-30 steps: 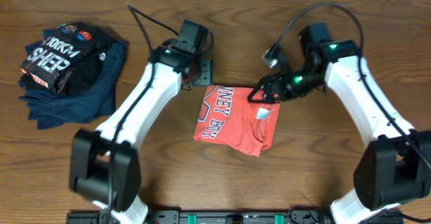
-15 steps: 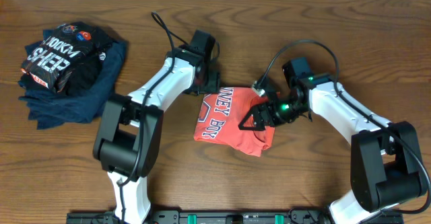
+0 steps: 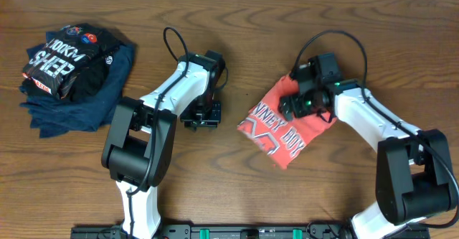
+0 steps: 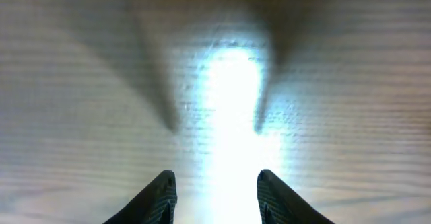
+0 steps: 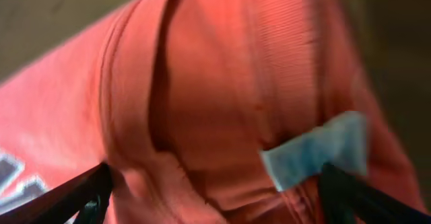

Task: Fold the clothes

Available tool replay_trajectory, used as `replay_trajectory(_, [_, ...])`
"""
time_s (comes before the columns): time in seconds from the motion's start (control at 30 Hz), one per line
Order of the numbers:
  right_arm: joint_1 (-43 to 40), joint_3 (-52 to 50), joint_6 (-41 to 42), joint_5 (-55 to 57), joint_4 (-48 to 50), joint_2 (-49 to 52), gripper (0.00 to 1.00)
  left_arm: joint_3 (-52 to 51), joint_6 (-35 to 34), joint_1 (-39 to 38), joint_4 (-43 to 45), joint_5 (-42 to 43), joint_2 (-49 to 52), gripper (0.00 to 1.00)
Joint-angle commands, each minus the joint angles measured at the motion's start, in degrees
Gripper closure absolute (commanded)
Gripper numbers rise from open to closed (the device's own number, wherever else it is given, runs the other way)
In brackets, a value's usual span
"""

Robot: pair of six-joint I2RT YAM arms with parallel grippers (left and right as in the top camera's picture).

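Observation:
The clothes, a folded coral-red T-shirt (image 3: 283,131) with white lettering, lie tilted on the wooden table (image 3: 237,189), right of centre. My right gripper (image 3: 295,104) sits low over the shirt's far right part. In the right wrist view red cloth (image 5: 236,83) and a white tag (image 5: 316,153) fill the frame. There the right gripper (image 5: 219,190) is open wide, with a bunched fold between its fingers. My left gripper (image 3: 201,117) is over bare wood left of the shirt, apart from it. The left wrist view shows it (image 4: 215,183) open with nothing between the fingers.
A black printed shirt (image 3: 61,56) rests on navy blue folded garments (image 3: 79,99) at the far left. The table's far edge runs along the top of the overhead view.
The red shirt has slid to the right and turned. The right gripper went with it and opened wider. The left gripper left the shirt's far corner, came nearer over bare wood and narrowed.

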Motion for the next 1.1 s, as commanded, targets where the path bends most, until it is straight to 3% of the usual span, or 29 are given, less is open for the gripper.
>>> replay_trajectory(0.0, [-0.76,1.2,0.37,6.05,1.84,0.15,0.01,-0.28,-2.4,-0.46,-0.59,-0.85,-0.5,0.59])
replay_trajectory(0.23, [-0.09,4.66,-0.92,9.79,-2.14,-6.4,0.01,-0.26,-0.26,-0.39,8.04,-0.83,-7.15,0.57])
replay_trajectory(0.27, [-0.11,4.66,0.11,11.15,-2.62,-8.24,0.01,-0.26,0.42,-0.39,10.73,-0.85,-8.48,0.52])
replay_trajectory(0.37, [-0.11,4.66,2.36,13.49,-6.1,-14.69,0.01,-0.26,3.5,-0.39,19.21,0.63,-11.04,0.26])
replay_trajectory(0.47, [-0.15,4.66,4.52,13.33,-11.82,-19.67,0.01,-0.26,8.59,-0.39,26.99,7.67,-11.41,0.11])
replay_trajectory(0.57, [-0.15,4.63,8.0,12.7,-18.23,-21.49,0.03,-0.28,12.5,-0.42,32.15,13.4,-10.19,0.09])
replay_trajectory(0.73, [-0.15,2.25,9.55,7.74,-23.1,-21.22,0.21,-0.28,12.57,-0.61,35.36,19.47,-6.51,0.09])
replay_trajectory(0.9, [-0.48,-3.1,15.3,7.76,-21.31,-21.18,0.21,-0.28,12.96,-2.34,35.71,21.33,-2.56,0.09])
replay_trajectory(1.07, [-0.46,-8.07,15.61,7.34,-16.79,-21.16,0.17,-0.28,13.16,-4.31,35.69,21.7,-0.28,0.09])
